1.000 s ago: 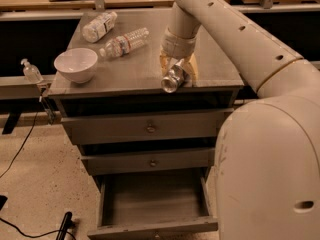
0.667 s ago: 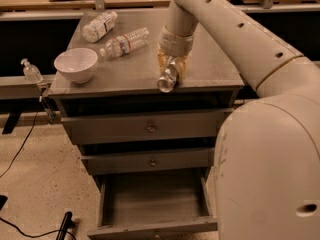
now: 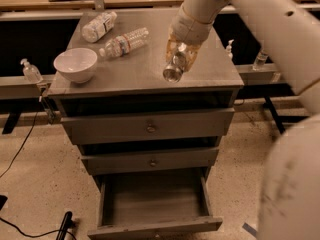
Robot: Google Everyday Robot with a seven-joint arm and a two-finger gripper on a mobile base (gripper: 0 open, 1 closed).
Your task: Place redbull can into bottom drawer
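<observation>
My gripper hangs from the white arm over the right half of the cabinet top. It is shut on the redbull can, a small shiny silver can, held tilted with its end facing the camera above the top's surface. The bottom drawer is pulled open at the foot of the cabinet, and its plain grey interior holds nothing. The gripper and can are well above the drawer and roughly over its right half.
A white bowl sits at the left of the grey cabinet top. Two clear water bottles lie at the back left. The top drawer and middle drawer are closed. My white arm and body fill the right side.
The gripper has lifted the redbull can a little over the cabinet top. The drawers, bowl and bottles have not moved.
</observation>
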